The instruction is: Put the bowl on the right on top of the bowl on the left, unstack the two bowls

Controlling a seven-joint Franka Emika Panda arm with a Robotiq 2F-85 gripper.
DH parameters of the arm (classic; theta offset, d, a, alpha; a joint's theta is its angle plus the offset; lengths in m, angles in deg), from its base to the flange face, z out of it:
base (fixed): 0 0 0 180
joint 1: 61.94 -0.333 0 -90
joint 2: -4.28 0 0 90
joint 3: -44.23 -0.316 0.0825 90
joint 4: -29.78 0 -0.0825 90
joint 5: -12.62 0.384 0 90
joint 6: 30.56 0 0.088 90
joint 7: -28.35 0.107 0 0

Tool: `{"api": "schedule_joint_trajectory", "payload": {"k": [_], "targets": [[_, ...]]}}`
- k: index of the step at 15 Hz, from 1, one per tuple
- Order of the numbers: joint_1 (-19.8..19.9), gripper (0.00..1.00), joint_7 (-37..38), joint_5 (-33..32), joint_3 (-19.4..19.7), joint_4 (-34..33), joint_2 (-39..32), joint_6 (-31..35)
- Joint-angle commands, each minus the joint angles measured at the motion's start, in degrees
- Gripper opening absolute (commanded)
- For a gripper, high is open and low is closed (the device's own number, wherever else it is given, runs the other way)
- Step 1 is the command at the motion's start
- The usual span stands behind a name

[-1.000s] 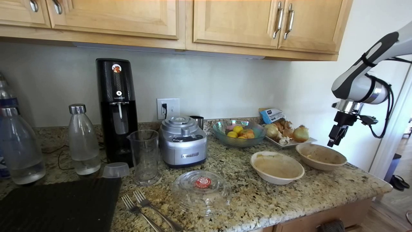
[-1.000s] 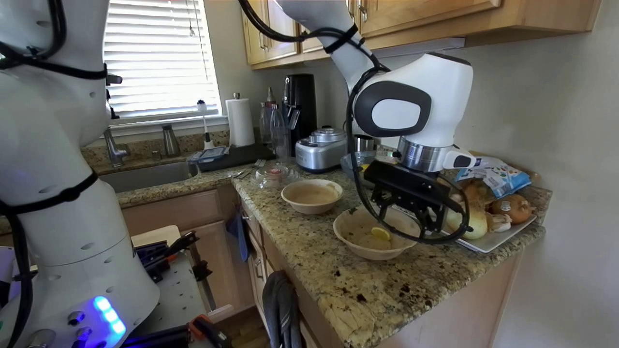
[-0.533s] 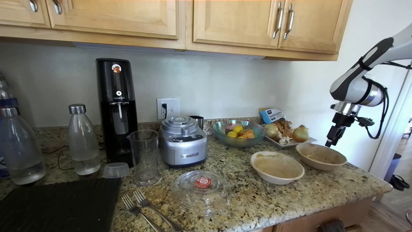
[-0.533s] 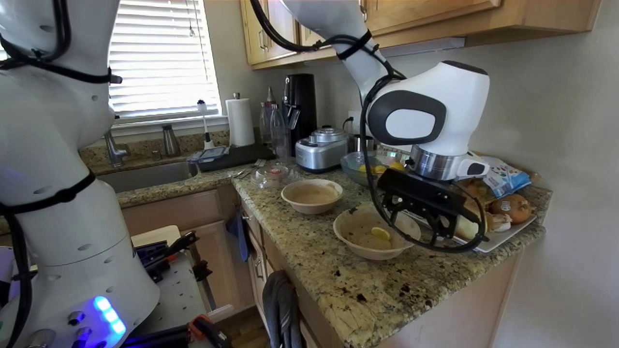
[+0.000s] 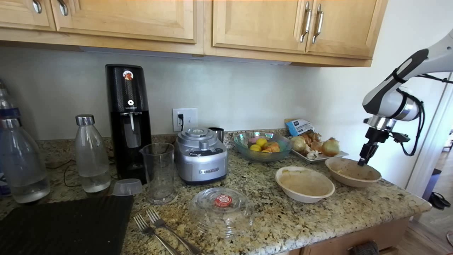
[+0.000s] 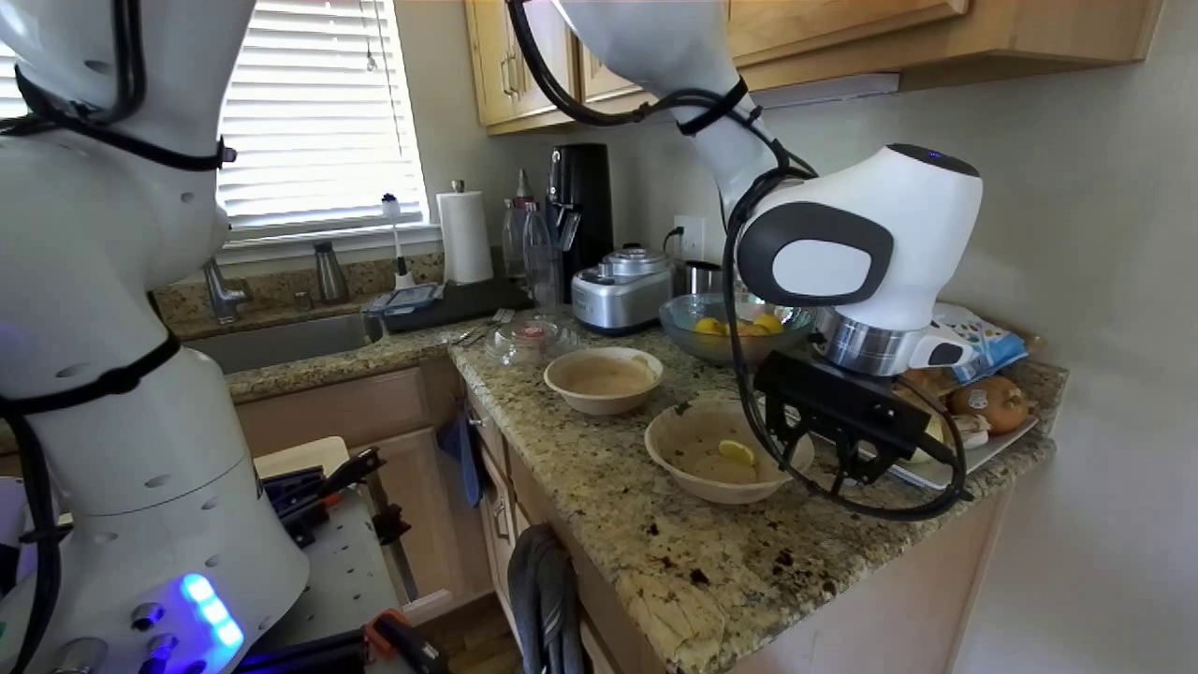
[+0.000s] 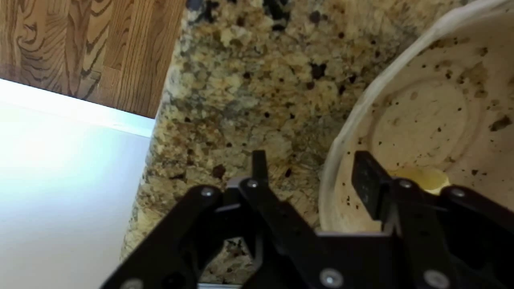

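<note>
Two beige bowls stand apart on the counter. The bowl on the right, with a lemon slice and specks in it, shows in both exterior views [image 5: 348, 180] [image 6: 688, 459]. The bowl on the left shows in both exterior views too [image 5: 308, 186] [image 6: 604, 376]. My gripper [image 5: 363, 163] is low over the right bowl. In the wrist view my gripper [image 7: 311, 160] is open and empty. One finger lies over the bare counter and the other over the inside of the right bowl [image 7: 361, 116], with its rim between them. Whether they touch the bowl cannot be told.
A white plate with onions and garlic [image 5: 339, 154] and a glass fruit bowl [image 5: 247, 150] stand behind the bowls. A clear plastic lid [image 5: 223, 212] and forks [image 5: 162, 226] lie at the left. The counter's edge [image 7: 160, 116] is near the gripper.
My open gripper has moved down, and towards the wall side in an exterior view, to the right bowl's rim. The bowls have not moved.
</note>
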Motion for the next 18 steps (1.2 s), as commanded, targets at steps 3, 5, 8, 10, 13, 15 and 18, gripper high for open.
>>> {"api": "schedule_joint_trajectory", "payload": {"k": [3,5,8,10,13,15,18], "targets": [[2.4,0.15,-2.4,1.2,-1.9,-0.8,0.2,-2.9],[2.3,0.07,-2.5,1.1,-1.9,-0.3,0.9,-3.4],[2.0,0.06,-1.3,0.7,-0.9,-0.5,1.8,-7.4],[1.9,0.05,-0.3,0.9,-0.2,-1.3,1.9,-10.5],[2.3,0.06,1.2,2.6,0.5,-2.2,2.4,-14.4],[2.5,0.07,2.1,4.4,0.7,-2.4,3.1,-16.4],[2.6,0.07,2.8,7.2,0.8,-2.2,4.2,-19.0]]}}
